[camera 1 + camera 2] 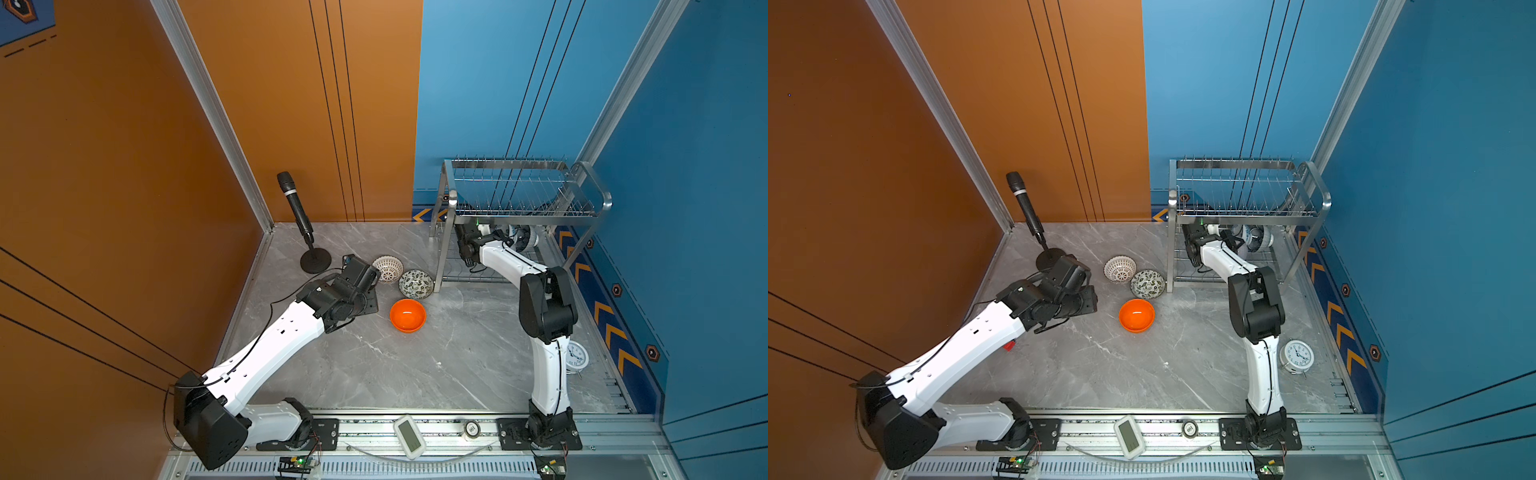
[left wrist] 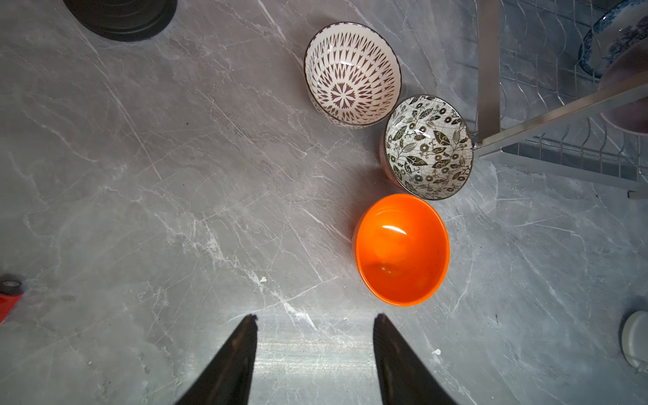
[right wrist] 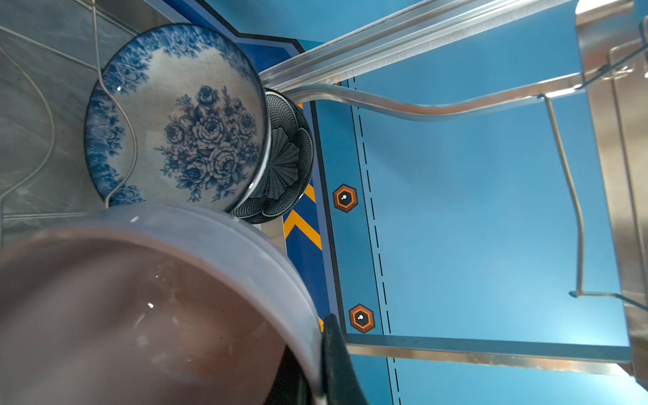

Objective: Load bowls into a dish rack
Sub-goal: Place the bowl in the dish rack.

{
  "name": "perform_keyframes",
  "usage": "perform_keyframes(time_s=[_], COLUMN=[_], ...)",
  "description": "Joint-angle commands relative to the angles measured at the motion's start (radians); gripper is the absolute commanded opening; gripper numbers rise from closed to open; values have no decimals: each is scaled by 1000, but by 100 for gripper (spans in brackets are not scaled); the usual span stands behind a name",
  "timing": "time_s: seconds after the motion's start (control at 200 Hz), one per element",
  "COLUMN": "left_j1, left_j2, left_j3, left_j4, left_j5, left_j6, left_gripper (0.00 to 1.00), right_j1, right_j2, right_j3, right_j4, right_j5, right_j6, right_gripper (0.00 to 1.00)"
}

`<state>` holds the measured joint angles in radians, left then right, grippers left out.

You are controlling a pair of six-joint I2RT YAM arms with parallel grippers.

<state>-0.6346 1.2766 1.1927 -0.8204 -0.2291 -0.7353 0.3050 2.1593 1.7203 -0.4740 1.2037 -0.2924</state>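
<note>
Three bowls sit upright on the grey table left of the dish rack [image 1: 519,187]: a white lattice-patterned bowl [image 2: 352,73], a black-and-white leaf-patterned bowl [image 2: 428,147] and an orange bowl [image 2: 402,249]. My left gripper [image 2: 315,317] hangs open over bare table just beside the orange bowl, holding nothing. My right gripper [image 3: 321,350] reaches into the rack's lower tier, shut on the rim of a pale lilac bowl [image 3: 157,298]. Beyond it a blue-and-white floral bowl [image 3: 175,119] stands on edge between prongs, with a dark blue petal-shaped bowl [image 3: 287,157] behind it.
A microphone on a round stand [image 1: 297,208] rises at the back left, close to my left wrist. An alarm clock [image 1: 1296,355] lies by the right wall. A white timer [image 1: 409,436] rests on the front rail. The rack's upper tier [image 1: 1237,195] holds nothing.
</note>
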Motion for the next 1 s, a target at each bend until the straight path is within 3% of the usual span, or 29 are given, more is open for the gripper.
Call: perform_keyframes(time_s=[0.0, 0.996], left_j1=[9, 12], left_j2=[15, 72], left_j3=[27, 43], left_j4=[-18, -19], left_j5=[-21, -50], left_j6=[-18, -58], left_gripper=[55, 55], right_j1=[-7, -4], right_j2=[14, 184], right_j3=[60, 251], right_j4=[72, 416], right_j5=[29, 38], right_j6=[-66, -404], right_gripper=[0, 0])
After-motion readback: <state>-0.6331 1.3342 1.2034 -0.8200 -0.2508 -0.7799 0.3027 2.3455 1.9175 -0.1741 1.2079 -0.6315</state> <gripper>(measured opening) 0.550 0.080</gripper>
